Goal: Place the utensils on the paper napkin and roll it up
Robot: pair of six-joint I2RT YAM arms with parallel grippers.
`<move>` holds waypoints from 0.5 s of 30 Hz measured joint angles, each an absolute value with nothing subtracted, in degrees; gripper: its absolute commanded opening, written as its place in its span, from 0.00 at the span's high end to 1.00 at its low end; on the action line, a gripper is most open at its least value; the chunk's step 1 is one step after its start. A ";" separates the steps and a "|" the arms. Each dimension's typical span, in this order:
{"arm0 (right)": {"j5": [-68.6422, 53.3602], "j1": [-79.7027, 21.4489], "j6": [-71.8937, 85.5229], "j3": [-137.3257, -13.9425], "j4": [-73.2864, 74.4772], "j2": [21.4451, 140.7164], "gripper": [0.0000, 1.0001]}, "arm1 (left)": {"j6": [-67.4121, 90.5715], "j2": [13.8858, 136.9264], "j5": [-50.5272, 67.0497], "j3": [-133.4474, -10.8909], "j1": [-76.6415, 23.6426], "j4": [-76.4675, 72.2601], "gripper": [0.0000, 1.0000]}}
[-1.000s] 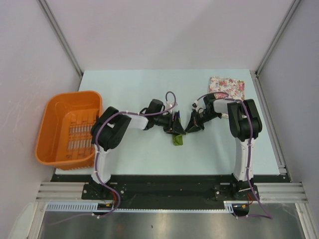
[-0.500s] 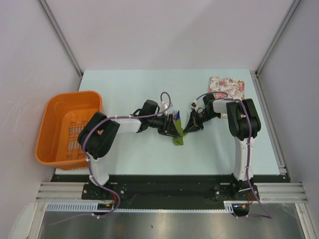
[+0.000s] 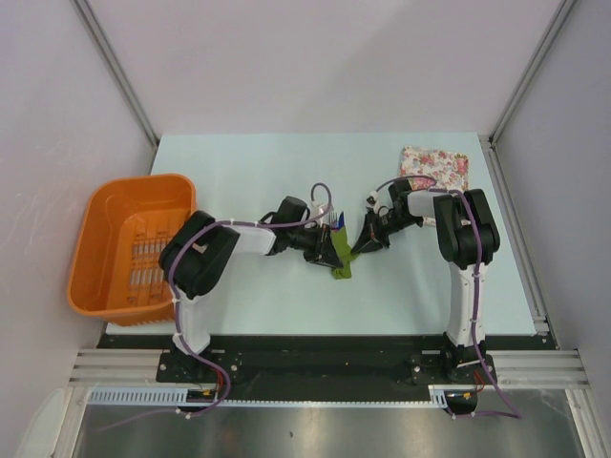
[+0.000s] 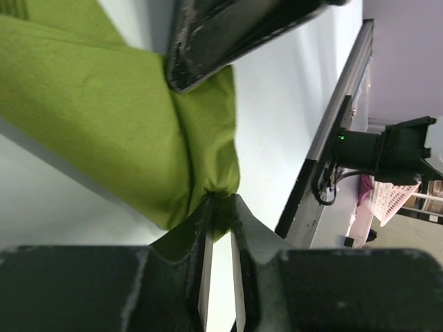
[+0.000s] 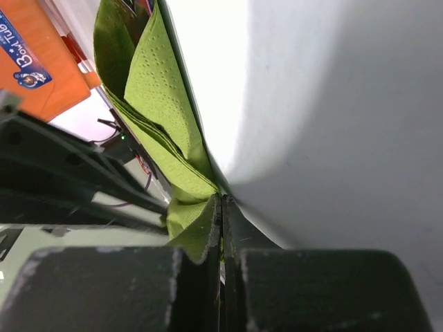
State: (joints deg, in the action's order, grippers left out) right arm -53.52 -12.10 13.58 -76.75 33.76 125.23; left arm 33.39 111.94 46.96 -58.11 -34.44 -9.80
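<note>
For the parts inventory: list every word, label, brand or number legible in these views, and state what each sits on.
"Bowl Tu...": white print on the blue sticker on the orange basket, right wrist view; its ending is unclear.
Round mark on that sticker: too blurred to read.
The paper napkin shows no print; nothing else is legible.
</note>
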 measured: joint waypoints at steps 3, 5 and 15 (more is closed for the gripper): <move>-53.78 -12.10 14.13 -76.73 33.36 125.23 0.85 | 33.04 113.51 46.61 -58.35 -34.50 -9.63 0.83; -54.17 -12.10 14.90 -76.62 32.60 125.21 0.63 | 32.67 114.19 46.65 -58.94 -34.50 -9.06 0.83; -57.45 -11.31 19.73 -75.66 29.87 123.20 0.44 | 29.45 115.13 46.00 -61.23 -34.68 -4.82 0.83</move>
State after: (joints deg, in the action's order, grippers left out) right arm -57.45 -11.31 19.73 -75.66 29.87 123.20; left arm 29.45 115.13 46.00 -61.23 -34.68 -4.82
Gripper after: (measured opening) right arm 0.564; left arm 0.167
